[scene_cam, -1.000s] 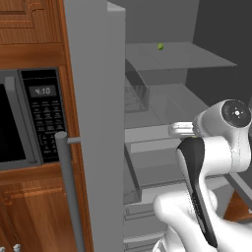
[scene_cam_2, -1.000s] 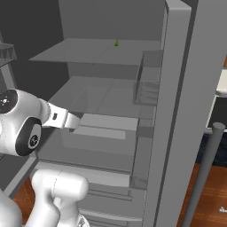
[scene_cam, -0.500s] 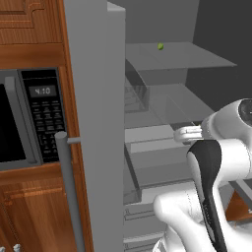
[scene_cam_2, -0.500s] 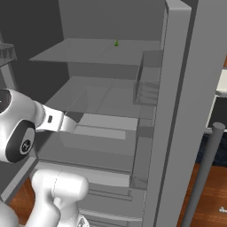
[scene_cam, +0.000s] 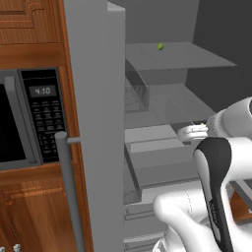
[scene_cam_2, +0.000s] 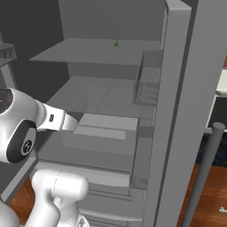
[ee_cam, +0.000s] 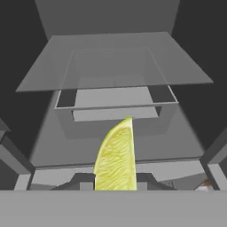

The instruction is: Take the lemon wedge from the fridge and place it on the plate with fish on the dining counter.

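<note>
Inside the open fridge (scene_cam: 93, 98), the lemon wedge (ee_cam: 116, 155) is already picked up.
The gripper (ee_cam: 115, 182) pinches it tight between its fingers. Carrying it to the plate is not yet done. Shelves sit above and below and door edges stand on both sides, so backing straight out looks safest.

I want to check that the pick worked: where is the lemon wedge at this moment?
In the hand view, the lemon wedge stands low in the middle, clamped between the two finger tips of the gripper, in front of the grey shelves of the fridge.
</note>
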Available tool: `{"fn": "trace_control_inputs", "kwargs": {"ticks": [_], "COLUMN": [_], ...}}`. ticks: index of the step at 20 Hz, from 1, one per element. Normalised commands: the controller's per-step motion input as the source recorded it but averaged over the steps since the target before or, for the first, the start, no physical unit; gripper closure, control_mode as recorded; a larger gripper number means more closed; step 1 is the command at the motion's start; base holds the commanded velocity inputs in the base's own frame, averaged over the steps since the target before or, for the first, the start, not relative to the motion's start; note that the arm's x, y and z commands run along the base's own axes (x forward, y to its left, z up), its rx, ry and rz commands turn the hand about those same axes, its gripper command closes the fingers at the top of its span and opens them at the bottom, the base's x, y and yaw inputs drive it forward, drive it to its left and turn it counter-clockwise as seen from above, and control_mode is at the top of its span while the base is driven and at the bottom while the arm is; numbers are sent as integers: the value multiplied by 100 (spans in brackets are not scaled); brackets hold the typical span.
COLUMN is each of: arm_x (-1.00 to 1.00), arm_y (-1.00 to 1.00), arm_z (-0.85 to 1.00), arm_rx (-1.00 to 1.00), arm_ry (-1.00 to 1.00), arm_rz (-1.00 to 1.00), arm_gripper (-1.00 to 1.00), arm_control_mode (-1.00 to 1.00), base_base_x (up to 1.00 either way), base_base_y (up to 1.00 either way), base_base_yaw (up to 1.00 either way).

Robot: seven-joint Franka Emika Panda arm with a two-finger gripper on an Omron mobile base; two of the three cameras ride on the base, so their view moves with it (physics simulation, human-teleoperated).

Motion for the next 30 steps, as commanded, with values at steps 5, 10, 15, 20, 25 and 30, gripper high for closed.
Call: {"fn": "trace_control_inputs", "kwargs": {"ticks": [5,10,15,20,25,30], "arm_x": [5,0,-2,-8,0,0], "arm_y": [-1,0,0,0,0,0], "arm_z": [0,0,0,-1,0,0], "arm_rx": [0,0,0,0,0,0], "arm_ry": [-2,0,0,0,0,0], "arm_rz": [0,0,0,0,0,0], "arm_gripper": [100,100,100,100,100,100], "arm_control_mode": [-100,-100,-100,100,100,100], "base_base_x": [0,0,0,-73,-100,-100], "base_base_y": [0,0,0,0,0,-11], "base_base_yaw": [0,0,0,7,6,16]}}
